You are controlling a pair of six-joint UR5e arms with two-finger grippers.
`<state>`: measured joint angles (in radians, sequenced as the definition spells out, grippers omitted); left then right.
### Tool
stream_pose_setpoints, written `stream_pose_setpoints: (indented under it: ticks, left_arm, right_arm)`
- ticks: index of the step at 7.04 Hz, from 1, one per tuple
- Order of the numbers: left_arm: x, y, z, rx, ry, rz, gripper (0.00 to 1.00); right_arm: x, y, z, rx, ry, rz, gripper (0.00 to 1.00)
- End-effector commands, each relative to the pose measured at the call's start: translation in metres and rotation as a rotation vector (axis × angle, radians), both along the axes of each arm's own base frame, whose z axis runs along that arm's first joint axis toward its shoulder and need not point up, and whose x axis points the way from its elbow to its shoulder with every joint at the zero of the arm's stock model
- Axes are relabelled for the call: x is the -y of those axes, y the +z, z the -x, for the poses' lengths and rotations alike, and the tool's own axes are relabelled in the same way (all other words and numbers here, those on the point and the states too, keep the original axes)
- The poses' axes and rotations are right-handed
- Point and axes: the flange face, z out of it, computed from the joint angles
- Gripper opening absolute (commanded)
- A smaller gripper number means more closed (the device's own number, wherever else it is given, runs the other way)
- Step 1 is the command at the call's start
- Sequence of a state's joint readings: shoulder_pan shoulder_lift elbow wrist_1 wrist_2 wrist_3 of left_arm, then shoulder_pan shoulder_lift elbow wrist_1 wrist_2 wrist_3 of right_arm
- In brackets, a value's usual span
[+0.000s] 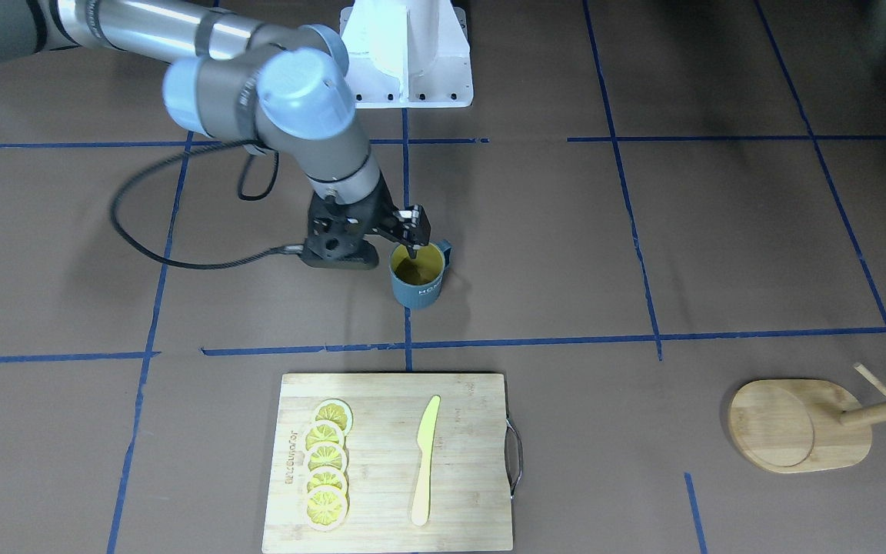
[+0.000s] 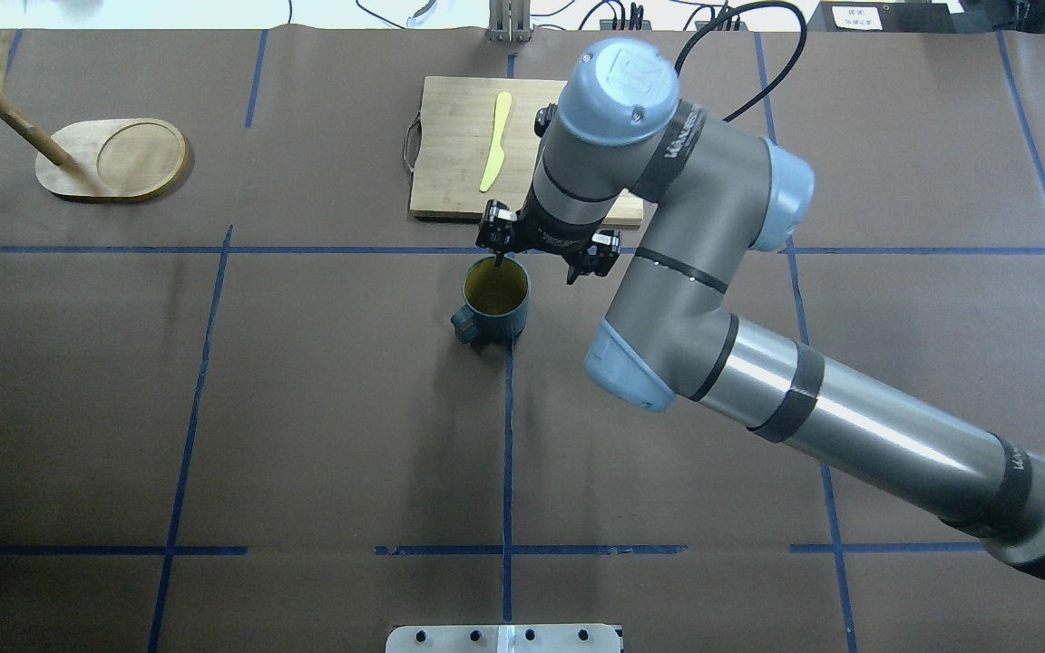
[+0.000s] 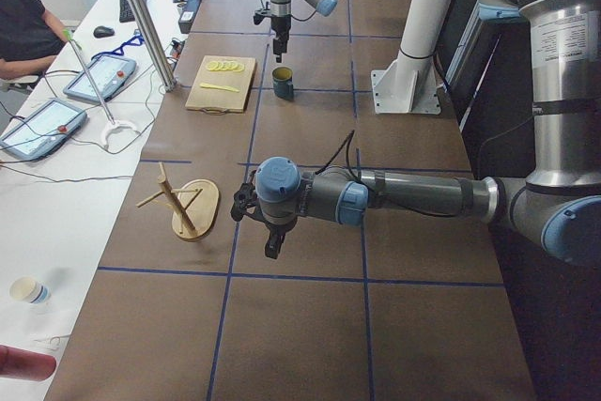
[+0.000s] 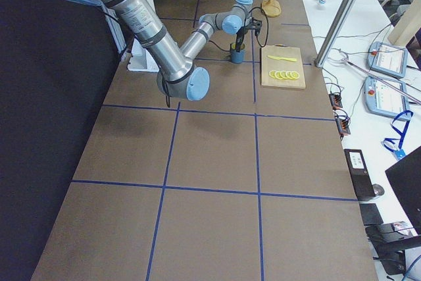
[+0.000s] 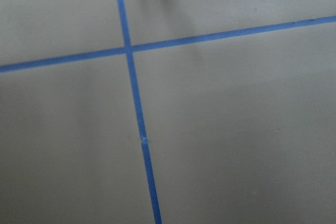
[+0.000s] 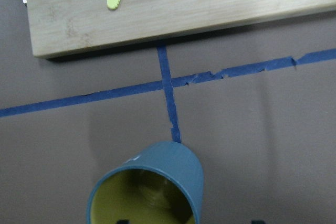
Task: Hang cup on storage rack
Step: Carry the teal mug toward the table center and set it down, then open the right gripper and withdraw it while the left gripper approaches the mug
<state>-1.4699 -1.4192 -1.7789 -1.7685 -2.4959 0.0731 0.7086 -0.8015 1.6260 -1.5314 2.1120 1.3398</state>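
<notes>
The right gripper [image 2: 536, 265], jaws wide, dips one finger into the cup [image 1: 417, 291], white "HOM" showing, mid-counter; the storage rack [image 2: 69, 169] stands at the far-left corner; the left gripper [image 3: 268, 237] is wide open.

Cup [image 1: 418, 292] — smooth, ceramic-looking; storage rack [image 1: 835, 448] — pale smooth wood; table cover [image 1: 643, 231] matt.

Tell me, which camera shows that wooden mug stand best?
The exterior left view: the storage rack appears whole, base, post and pegs. Front-facing and overhead crop its post; exterior right shows it far and tiny; the left wrist view catches only a sliver of base.
</notes>
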Motion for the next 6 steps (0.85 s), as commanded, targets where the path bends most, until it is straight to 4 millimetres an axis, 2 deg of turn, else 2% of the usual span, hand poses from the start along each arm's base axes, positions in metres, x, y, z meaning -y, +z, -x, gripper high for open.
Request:
stream_pose_setpoints:
  ticks: [1, 2, 3, 4, 6]
  left_arm:
    - [0.006, -0.039, -0.043, -0.058, 0.053, -0.192, 1.0]
    - [0.011, -0.067, -0.093, -0.106, 0.095, -0.281, 1.0]
    - [0.025, -0.102, -0.138, -0.147, 0.12, -0.402, 1.0]
    - [0.038, -0.144, -0.188, -0.171, 0.156, -0.476, 1.0]
    - [0.03, -0.191, -0.276, -0.195, 0.209, -0.587, 1.0]
  right_arm:
    - [-0.003, 0.05, -0.142, 0.067, 0.007, 0.011, 1.0]
    - [0.002, 0.087, -0.183, 0.049, -0.008, -0.029, 1.0]
    - [0.009, 0.121, -0.212, 0.025, -0.034, -0.064, 1.0]
    - [0.012, 0.15, -0.233, -0.005, -0.059, -0.107, 1.0]
    - [0.011, 0.198, -0.27, -0.038, -0.079, -0.118, 1.0]
